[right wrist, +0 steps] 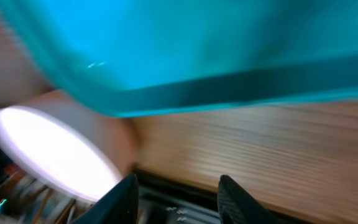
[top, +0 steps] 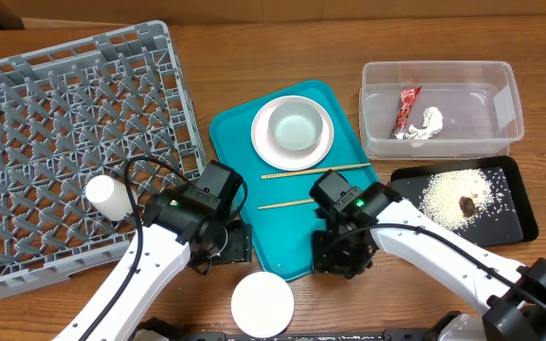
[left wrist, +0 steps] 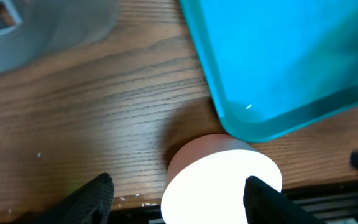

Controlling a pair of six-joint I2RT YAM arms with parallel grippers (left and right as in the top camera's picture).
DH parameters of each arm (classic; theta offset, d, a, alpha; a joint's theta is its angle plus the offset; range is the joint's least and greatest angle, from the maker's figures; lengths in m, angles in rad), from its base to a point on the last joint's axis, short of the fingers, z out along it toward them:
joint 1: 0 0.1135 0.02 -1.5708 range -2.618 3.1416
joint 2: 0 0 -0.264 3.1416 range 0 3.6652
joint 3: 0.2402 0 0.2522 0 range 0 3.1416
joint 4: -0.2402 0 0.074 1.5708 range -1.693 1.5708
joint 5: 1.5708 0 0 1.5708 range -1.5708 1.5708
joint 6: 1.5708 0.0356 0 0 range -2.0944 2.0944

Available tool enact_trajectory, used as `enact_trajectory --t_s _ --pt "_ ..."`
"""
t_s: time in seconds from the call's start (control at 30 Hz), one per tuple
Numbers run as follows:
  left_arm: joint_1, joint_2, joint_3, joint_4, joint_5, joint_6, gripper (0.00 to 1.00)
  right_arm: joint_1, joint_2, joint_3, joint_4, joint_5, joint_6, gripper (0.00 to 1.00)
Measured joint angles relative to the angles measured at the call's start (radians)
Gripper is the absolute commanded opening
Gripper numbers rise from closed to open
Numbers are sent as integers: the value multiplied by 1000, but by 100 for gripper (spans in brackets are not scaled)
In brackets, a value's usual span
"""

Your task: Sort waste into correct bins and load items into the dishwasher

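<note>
Overhead: bright, even light is falling from above, leaving only soft, faint shadows on the tabletop (top: 254,57).
Glare: the pink bowl (top: 263,303) is blowing out to flat white in every view.
Left wrist: the wood grain is showing sharp, while the rack (left wrist: 42,25) is sitting out of focus.
Right wrist: heavy blur is smearing the teal tray (right wrist: 197,50) and the wood.

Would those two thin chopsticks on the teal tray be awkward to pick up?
Probably. The chopsticks look stiff and light, lying flat on the teal tray, leaving little to grip. Nudged sideways, they may roll or skid.
</note>
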Motion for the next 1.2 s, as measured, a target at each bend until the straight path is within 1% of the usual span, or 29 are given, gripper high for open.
enact_trajectory --t_s 0.1,0.2,0.3,0.43,0.5,0.57,0.63,0.7,0.8,0.83,0.87,0.93,1.03,1.07,1.13,1.2 --pt "0 0 -13 26 28 58 74 -57 -38 3 -45 100 25 46" --pt "-12 0 -39 53 61 113 71 -123 -114 18 -84 149 26 47" --pt "-68 1 -47 79 81 151 70 -191 -186 31 -115 176 19 47" --pt "-209 13 -47 114 94 172 71 -294 -229 33 -186 201 18 47" --pt "-278 40 -47 130 95 167 71 -332 -234 33 -191 204 18 47" --pt "-328 75 -47 146 96 158 70 -350 -236 33 -194 209 18 47" --pt "-402 152 -47 175 100 143 69 -352 -237 33 -195 212 16 47" --pt "-448 210 -47 213 118 129 66 -352 -237 33 -196 212 17 47" --pt "-481 270 -47 227 132 86 57 -352 -237 33 -205 212 17 47" --pt "-486 299 -47 228 135 62 53 -351 -237 33 -206 212 17 47" --pt "-486 333 -47 227 138 34 47 -352 -237 33 -206 212 17 47" --pt "-486 349 -47 223 143 17 35 -352 -237 33 -207 212 16 47" --pt "-486 357 -47 215 145 -16 24 -352 -237 33 -207 212 13 47" --pt "-486 357 -47 214 145 -29 16 -352 -237 33 -207 212 10 47" --pt "-486 357 -47 204 145 -56 5 -352 -237 33 -207 212 3 47" --pt "-486 357 -47 177 150 -76 4 -352 -237 33 -206 212 -1 47"
